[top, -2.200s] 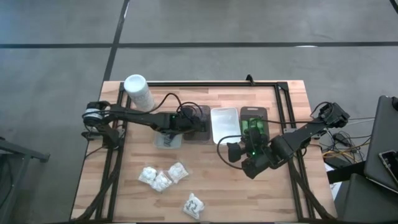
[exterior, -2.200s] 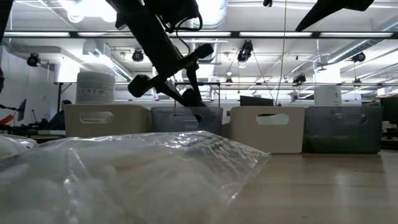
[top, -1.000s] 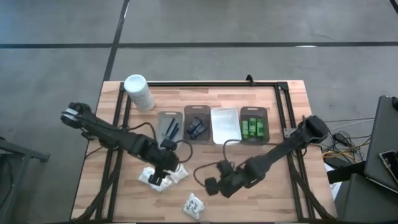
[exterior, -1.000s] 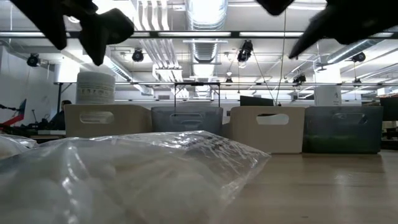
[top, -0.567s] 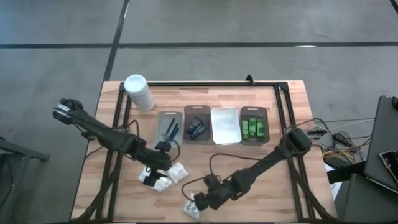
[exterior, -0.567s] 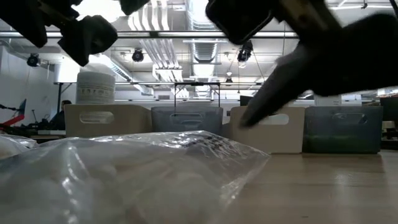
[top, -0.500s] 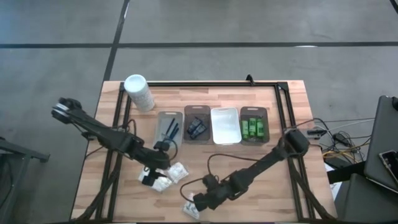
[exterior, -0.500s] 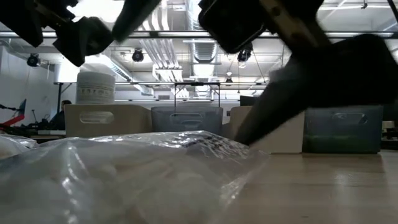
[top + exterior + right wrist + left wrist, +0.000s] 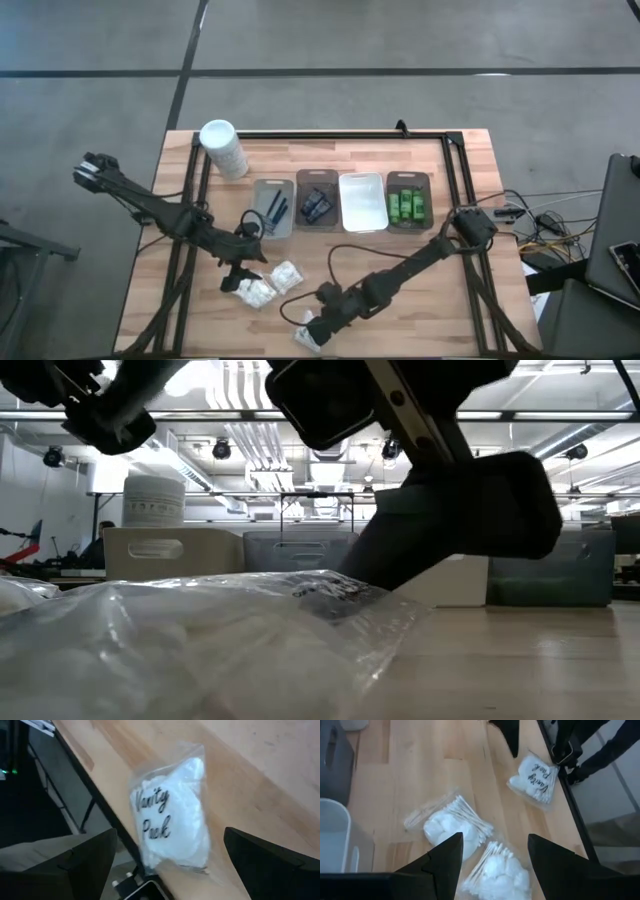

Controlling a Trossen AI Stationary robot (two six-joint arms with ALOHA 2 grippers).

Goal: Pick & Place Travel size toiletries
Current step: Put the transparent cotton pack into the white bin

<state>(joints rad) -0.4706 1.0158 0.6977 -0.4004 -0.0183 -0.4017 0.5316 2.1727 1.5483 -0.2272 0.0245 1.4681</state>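
Here is the wooden table [image 9: 460, 300], wide and bare toward its right half, with a black frame [image 9: 330, 134] running along its far edge. Both dark arms reach in over the near side. The right arm [image 9: 420, 262] stretches low from the right edge, and the right gripper [image 9: 312, 330] hangs directly over a lone white packet [image 9: 172, 830] at the near edge, fingers spread wide on either side with nothing held; the packet reads "Vanity Pack" and lies flat, partly over the table's lip. The left arm [image 9: 150, 205] comes in from the left, and the left gripper [image 9: 237, 280] sits above a cluster of white packets [image 9: 452, 822], fingers parted and empty, the cluster lying on the wood between and beyond them. Up along the middle stands a row of four trays side by side: a grey tray [image 9: 261, 226] with dark blue sticks [image 9: 274, 207], a brown tray [image 9: 303, 224] with black sachets [image 9: 317, 206], a white tray [image 9: 361, 201], and a dark tray [image 9: 408, 225] with green bottles [image 9: 407, 205]. A tall white container [image 9: 222, 148] stands at the far left corner. From table height, a crinkly clear packet [image 9: 200, 650] fills the foreground.
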